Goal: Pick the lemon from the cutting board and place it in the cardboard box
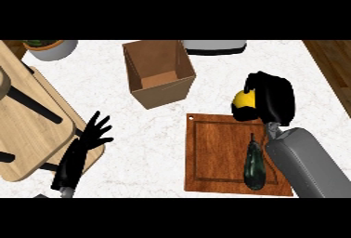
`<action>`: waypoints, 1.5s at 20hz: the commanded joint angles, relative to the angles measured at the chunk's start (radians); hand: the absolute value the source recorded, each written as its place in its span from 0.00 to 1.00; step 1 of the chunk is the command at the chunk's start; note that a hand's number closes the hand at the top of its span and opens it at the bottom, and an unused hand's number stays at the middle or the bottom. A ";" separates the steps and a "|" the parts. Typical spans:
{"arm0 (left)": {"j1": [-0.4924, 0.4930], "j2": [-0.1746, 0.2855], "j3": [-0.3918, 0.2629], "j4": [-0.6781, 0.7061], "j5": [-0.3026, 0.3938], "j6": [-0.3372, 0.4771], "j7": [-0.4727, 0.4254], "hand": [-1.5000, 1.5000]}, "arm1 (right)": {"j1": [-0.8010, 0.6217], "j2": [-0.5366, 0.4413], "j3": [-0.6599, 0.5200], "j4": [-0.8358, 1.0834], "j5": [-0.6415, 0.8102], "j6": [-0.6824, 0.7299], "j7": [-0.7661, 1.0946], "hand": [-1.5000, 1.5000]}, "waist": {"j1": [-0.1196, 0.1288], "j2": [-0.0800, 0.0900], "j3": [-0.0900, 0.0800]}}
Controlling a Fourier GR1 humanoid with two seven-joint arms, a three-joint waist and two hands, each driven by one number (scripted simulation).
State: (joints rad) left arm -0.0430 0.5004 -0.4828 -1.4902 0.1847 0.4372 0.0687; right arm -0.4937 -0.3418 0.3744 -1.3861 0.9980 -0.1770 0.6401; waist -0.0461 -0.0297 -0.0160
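The right hand is bent over at the wrist, fingers and thumb curled round the lemon so that only the fruit's yellow left side shows past the black fingers. Its grey forearm comes up from the lower right edge and slants over the right side of the cutting board. The lemon sits in that grasp at the board's far right corner; whether it is lifted off the wood cannot be told. Just below the hand, beside the forearm, a dark green vegetable lies lengthwise on the board.

The cardboard box stands open-topped to the left of the right hand and a little farther away, apart from the board.

The left hand is well to the left, low over the white bench, fingers spread and straight, pointing away from the robot and holding nothing. It shows at the edge of a pale wooden piece of furniture.
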 commanded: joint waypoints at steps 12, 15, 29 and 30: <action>-0.050 0.134 0.121 0.107 -0.033 0.033 -0.017 0.50 | -0.277 0.252 -0.031 -0.084 0.063 0.065 0.282 1.00 | 0.106 0.037 0.014; -0.109 0.151 0.154 0.108 -0.011 0.015 0.002 0.50 | -0.329 0.275 -0.075 -0.034 0.052 0.044 0.293 1.00 | 0.108 0.043 0.015; -0.131 0.142 0.114 0.089 -0.024 0.014 0.002 0.50 | -0.497 0.319 -0.256 0.352 -0.022 -0.107 0.207 1.00 | 0.159 0.067 0.016; -0.118 0.141 0.101 0.069 -0.025 0.015 0.009 0.50 | -0.511 0.331 -0.265 0.390 -0.019 -0.118 0.217 1.00 | 0.169 0.065 0.016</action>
State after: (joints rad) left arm -0.1529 0.5189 -0.5423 -1.4981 0.1716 0.3771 0.0514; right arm -0.9615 -0.0125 0.1556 -1.1073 0.9961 -0.2651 0.8748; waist 0.0930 0.0297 -0.0067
